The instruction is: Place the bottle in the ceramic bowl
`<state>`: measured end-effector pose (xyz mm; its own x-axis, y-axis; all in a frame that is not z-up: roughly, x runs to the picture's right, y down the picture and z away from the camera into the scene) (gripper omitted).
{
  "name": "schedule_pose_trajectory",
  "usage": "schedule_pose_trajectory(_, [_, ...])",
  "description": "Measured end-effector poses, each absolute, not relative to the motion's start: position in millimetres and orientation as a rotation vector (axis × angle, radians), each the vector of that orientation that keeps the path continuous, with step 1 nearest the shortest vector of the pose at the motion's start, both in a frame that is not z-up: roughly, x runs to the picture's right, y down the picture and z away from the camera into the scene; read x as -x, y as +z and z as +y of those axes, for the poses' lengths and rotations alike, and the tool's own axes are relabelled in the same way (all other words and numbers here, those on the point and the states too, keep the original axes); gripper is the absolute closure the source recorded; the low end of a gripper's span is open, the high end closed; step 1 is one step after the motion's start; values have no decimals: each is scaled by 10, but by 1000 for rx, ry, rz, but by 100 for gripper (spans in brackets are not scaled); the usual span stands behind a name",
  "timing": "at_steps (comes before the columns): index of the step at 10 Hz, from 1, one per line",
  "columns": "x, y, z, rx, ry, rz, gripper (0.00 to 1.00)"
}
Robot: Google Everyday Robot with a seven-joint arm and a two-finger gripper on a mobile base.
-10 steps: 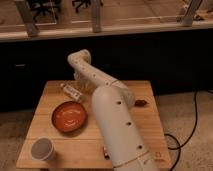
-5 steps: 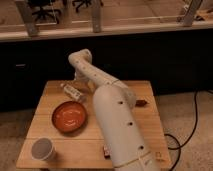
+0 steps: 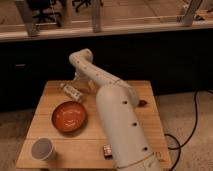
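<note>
The bottle is small, clear and pale-labelled, and lies on its side at the back left of the wooden table. The orange-red ceramic bowl sits just in front of it and holds nothing. My white arm rises from the lower right, bends at an elbow above the table's back edge and comes down to the gripper, which is right by the bottle's far end. I cannot tell whether it touches the bottle.
A small grey-white cup stands at the front left corner. One small dark packet lies near the front edge by my arm and another near the right edge. A black cable runs over the floor at right.
</note>
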<state>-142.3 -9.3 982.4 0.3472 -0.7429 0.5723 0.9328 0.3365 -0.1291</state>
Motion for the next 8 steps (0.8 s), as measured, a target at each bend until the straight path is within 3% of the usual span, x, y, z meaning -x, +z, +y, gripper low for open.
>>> schedule_pose_trajectory(8, [1463, 9689, -108, 426, -1221, -531, 20])
